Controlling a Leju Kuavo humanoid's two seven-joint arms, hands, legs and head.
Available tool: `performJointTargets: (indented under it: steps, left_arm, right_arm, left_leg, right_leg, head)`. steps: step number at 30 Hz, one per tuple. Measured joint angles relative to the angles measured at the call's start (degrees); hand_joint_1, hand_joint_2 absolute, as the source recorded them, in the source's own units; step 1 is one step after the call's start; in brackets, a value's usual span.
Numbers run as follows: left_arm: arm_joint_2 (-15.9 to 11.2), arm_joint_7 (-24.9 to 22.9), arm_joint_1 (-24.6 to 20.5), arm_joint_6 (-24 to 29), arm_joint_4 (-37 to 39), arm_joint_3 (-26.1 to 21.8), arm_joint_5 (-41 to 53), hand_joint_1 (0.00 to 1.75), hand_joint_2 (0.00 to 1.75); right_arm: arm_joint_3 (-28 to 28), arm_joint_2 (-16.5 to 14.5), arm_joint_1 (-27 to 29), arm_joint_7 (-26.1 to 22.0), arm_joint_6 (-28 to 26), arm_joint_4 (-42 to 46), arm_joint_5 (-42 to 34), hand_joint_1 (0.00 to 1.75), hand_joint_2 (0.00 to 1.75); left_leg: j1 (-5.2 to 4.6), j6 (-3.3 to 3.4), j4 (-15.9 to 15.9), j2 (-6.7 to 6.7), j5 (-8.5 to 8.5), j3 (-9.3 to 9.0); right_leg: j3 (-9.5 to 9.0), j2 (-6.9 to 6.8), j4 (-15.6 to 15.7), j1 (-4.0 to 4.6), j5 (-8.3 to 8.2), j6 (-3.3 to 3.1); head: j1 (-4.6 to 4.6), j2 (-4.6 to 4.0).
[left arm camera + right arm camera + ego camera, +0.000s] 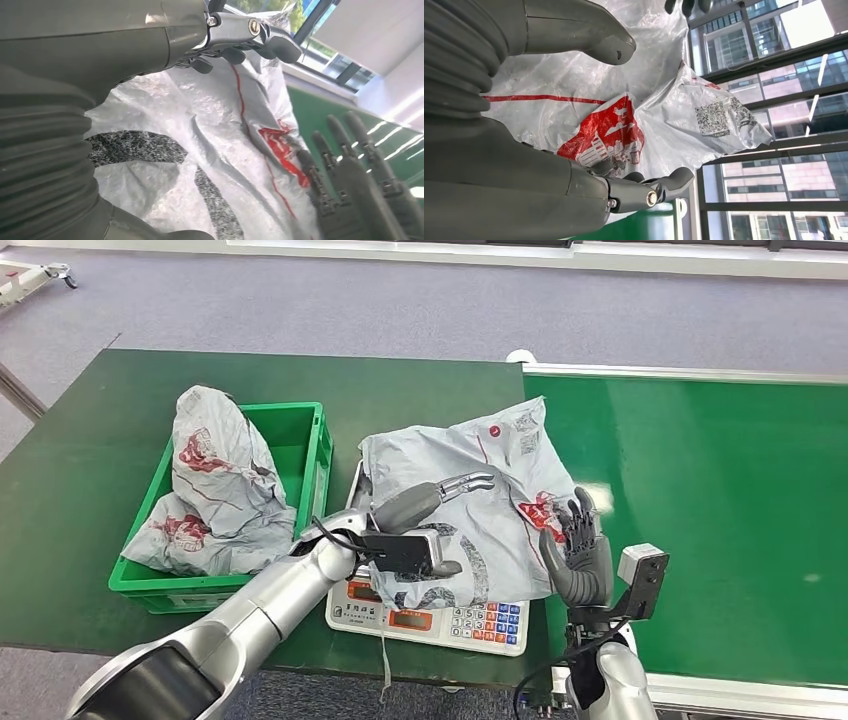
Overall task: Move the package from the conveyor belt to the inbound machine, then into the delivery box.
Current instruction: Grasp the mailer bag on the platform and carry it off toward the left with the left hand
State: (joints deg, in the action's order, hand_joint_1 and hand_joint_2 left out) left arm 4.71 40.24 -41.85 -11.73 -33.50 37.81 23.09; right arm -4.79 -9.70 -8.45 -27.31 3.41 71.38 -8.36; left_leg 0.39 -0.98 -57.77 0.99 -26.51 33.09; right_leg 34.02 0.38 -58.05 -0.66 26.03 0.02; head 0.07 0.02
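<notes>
A crumpled grey package (495, 475) with red print lies on the white scale (470, 623) at the table's front edge. My left hand (420, 525) lies over the package's left part, fingers stretched out above the plastic and thumb apart from them. In the left wrist view the fingers (240, 37) hover over the package (200, 130). My right hand (578, 550) stands upright at the package's right edge, fingers spread and palm toward it. In the right wrist view the package (599, 100) sits between that hand's thumb and fingers (644, 192), which are wide apart.
A green crate (312, 465) stands left of the scale and holds two grey packages (215, 490). The green conveyor belt (720, 500) runs along the right. The dark green table (90, 460) stretches left and back, with grey floor behind.
</notes>
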Motion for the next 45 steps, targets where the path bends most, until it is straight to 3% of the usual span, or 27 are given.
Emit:
performJointTargets:
  steps: [8, 13, 18, 25, 32, 36, 45]
  left_arm:
    - [-0.4, 0.0, 1.2, 1.3, -4.7, 0.0, -1.4, 0.0, 1.75]
    - [-0.6, -1.2, 0.3, 3.0, -3.7, 0.0, 7.4, 0.0, 1.75]
    - [-0.5, -5.1, -1.6, 0.4, -0.2, 1.0, 15.9, 0.0, 1.75]
    - [0.5, -12.7, -6.5, -3.2, 7.9, 10.7, 31.3, 0.0, 1.75]
    - [1.0, -14.3, -9.4, -2.6, 11.3, 16.7, 33.4, 0.01, 1.75]
    - [1.0, -14.7, -9.9, -2.0, 12.4, 18.0, 34.0, 1.75, 1.75]
    - [0.9, -11.3, -11.1, -1.5, 12.7, 18.3, 30.5, 1.75, 1.75]
  right_arm:
    - [0.7, 0.1, 0.2, 0.3, 0.3, 0.0, 0.5, 0.0, 1.75]
    - [1.2, 0.2, 0.2, 0.4, 1.6, 0.0, 0.8, 0.0, 1.75]
    - [1.4, 0.3, 0.1, 0.8, 2.6, 0.0, 1.1, 0.0, 1.75]
    - [1.4, 0.3, -0.6, 1.5, 3.1, 0.1, 1.7, 0.0, 1.75]
    - [1.4, 0.3, -0.7, 1.6, 3.3, 0.5, 1.8, 0.0, 1.75]
    - [1.3, 0.3, -1.2, 1.7, 3.9, 0.4, 1.6, 0.0, 1.75]
    - [1.3, 0.3, -3.2, 1.2, 4.8, -0.3, 0.5, 0.0, 1.75]
  left_leg:
    - [0.0, 0.0, 0.0, 0.0, 0.0, 0.0]
    - [0.0, -0.01, 0.0, -0.01, 0.01, 0.0]
    - [0.0, -0.01, 0.0, -0.04, 0.01, 0.0]
    - [0.0, 0.01, 0.0, 0.01, -0.04, -0.18]
    - [0.01, 0.09, 0.1, -0.02, -0.5, -0.64]
    - [0.02, 0.1, 0.1, -0.02, -0.53, -1.03]
    - [0.01, -0.03, 0.1, 0.01, -0.17, -1.56]
  right_leg:
    - [0.01, 0.0, 0.0, 0.01, 0.0, 0.0]
    - [0.03, 0.01, 0.0, 0.02, 0.0, 0.0]
    - [0.04, 0.01, 0.0, 0.02, -0.01, -0.01]
    - [-0.25, -0.03, 0.0, 0.01, 0.03, 0.01]
    - [-1.19, -0.04, 0.0, 0.02, 0.37, 0.01]
    - [-1.6, -0.05, 0.0, 0.02, 0.4, -0.03]
    - [-1.57, -0.08, 0.0, 0.04, 0.2, 0.01]
  head:
    - [-0.01, 0.0]
    - [-0.01, 0.0]
    - [-0.01, 0.0]
    - [-0.01, 0.0]
    - [-0.01, 0.0]
    - [-0.02, 0.0]
    - [-0.01, 0.0]
